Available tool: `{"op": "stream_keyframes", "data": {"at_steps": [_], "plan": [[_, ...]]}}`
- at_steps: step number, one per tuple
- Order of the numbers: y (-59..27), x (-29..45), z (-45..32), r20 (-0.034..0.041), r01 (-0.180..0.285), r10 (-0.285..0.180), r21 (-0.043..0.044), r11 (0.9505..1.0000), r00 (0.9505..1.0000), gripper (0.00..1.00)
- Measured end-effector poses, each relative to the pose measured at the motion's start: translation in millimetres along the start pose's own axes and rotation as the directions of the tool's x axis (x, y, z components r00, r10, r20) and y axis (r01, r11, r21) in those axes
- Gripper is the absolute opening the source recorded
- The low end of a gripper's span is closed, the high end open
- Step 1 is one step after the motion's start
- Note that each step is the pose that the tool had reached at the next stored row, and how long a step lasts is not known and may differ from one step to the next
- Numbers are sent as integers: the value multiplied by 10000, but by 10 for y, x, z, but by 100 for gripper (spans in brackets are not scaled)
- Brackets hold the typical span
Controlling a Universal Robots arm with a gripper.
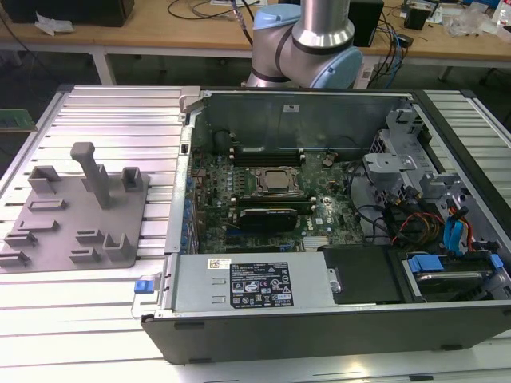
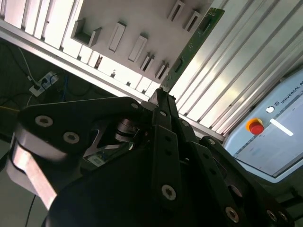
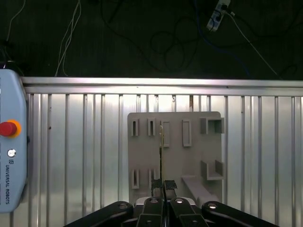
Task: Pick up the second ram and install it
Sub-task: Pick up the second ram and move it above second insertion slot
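A ribbed metal bench is carrying an open computer case, its motherboard lying exposed. A grey slotted holder plate is sitting beside the case, toward the exterior view's left. The robot arm is rising behind the case. A teach pendant with a red button is resting on the bench near the plate. In both wrist views the black jaws are clamping shut on one end of the second ram, a thin green stick seen edge-on in the first. They are holding it above the holder plate, away from the case.
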State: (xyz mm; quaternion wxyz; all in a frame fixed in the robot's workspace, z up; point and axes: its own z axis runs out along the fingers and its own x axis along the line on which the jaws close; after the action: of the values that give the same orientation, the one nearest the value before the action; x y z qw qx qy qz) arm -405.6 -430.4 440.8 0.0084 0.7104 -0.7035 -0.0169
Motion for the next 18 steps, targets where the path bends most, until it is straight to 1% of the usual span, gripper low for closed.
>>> {"op": "stream_keyframes", "data": {"at_steps": [4, 9, 11, 18], "plan": [[-74, 1, -2, 0, 0, 0, 0, 10000, 10000, 9], [-190, 2, -6, 0, 1, -1, 0, 10000, 10000, 9], [-217, 3, -7, 0, 1, -1, 1, 10000, 10000, 9], [-382, 4, -13, 0, 0, 0, 1, 10000, 10000, 9]]}}
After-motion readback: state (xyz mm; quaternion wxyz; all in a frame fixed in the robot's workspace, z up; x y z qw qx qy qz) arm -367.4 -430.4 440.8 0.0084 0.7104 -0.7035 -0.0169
